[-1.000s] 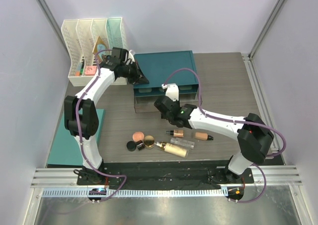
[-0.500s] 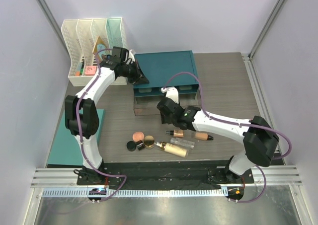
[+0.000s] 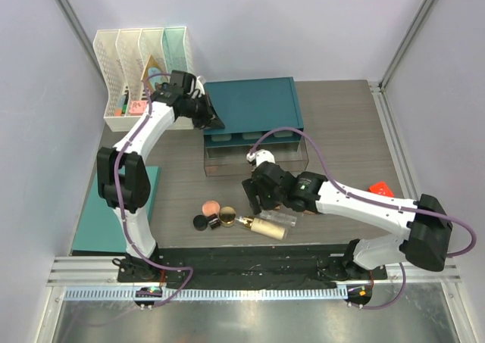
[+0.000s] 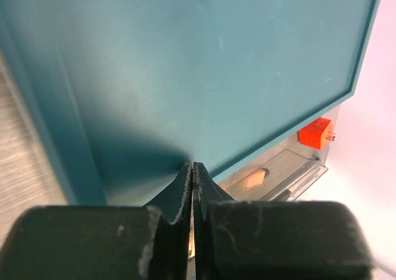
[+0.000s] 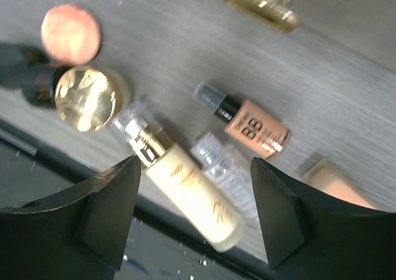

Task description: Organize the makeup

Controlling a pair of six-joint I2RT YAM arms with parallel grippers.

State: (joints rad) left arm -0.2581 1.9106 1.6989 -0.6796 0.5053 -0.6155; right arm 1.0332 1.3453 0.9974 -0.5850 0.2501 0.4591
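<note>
The left gripper [image 4: 193,169] is pinched closed with nothing between its fingers, its tips pressed on the lid of the teal organizer [image 3: 254,104] at the left front corner. The right gripper [image 5: 195,162] hangs with jaws spread wide and empty over the makeup, which lies loose on the table in front of the organizer's clear drawer [image 3: 227,161]. There, left to right, are a pink blush compact [image 5: 70,33], a small black jar [image 5: 34,82], a gold-rimmed compact [image 5: 86,97], a cream foundation bottle [image 5: 192,199] on its side, and a tan BB bottle [image 5: 250,122]. None touches the fingers. A red cube [image 3: 380,188] sits right of the organizer's front, well apart from the cosmetics.
</note>
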